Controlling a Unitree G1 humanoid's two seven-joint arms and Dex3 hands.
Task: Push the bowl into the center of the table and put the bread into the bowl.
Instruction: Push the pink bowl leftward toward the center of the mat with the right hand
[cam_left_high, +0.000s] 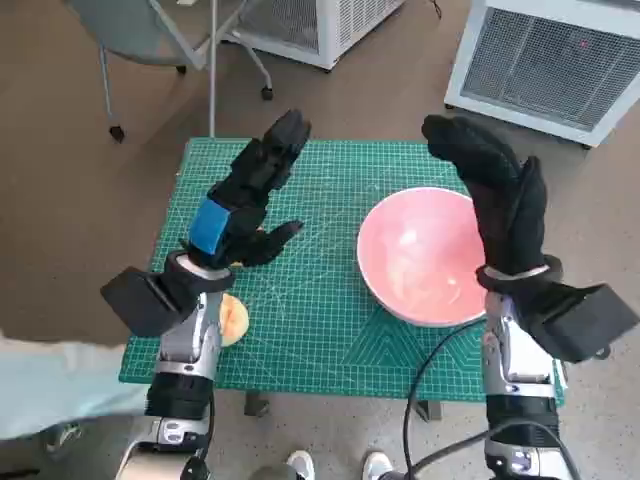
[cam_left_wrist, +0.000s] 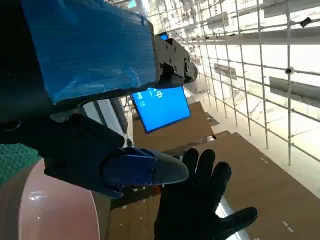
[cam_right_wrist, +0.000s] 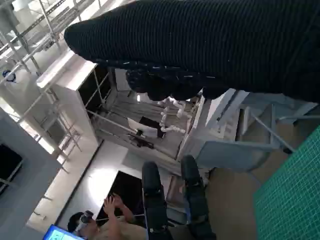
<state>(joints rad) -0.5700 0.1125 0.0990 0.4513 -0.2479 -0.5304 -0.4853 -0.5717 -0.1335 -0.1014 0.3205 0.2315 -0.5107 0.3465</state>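
**Both hands raised and empty; bowl at table's right, bread at its left front**

Here, in the head view, we see the pink bowl (cam_left_high: 425, 255) sitting on the green cutting mat (cam_left_high: 320, 320), over toward the right side of the table and not at its middle. The bowl holds nothing. The bread (cam_left_high: 234, 320), a pale round piece, lies near the mat's left front edge, mostly hidden under the left forearm, well apart from the bowl.

The left hand (cam_left_high: 248, 195) is above the mat's left half, blue tape showing on its back, fingers stretched out toward the far edge and thumb spread to the side; it holds nothing. The right hand (cam_left_high: 500, 190) stands just beside the bowl's right rim, fingers extended and bent forward at the tips, nothing in it. The glove does not touch the rim.

In the left wrist view we note the blue-taped back of the left hand (cam_left_wrist: 90, 50) filling much of the frame, its fingers (cam_left_wrist: 145, 170) straight and empty. The bowl's pink rim (cam_left_wrist: 45, 210) shows in one corner with a patch of mat (cam_left_wrist: 15, 160) next to it. The gloved right hand (cam_left_wrist: 200, 205) appears beyond, fingers spread wide.

In the right wrist view the glove (cam_right_wrist: 210, 45) crosses the frame as a dark band; its fingers hardly show. The left hand's fingers (cam_right_wrist: 152, 195) rise in front of the room. A corner of mat (cam_right_wrist: 295, 200) shows, and a person (cam_right_wrist: 105, 222) sits far off.
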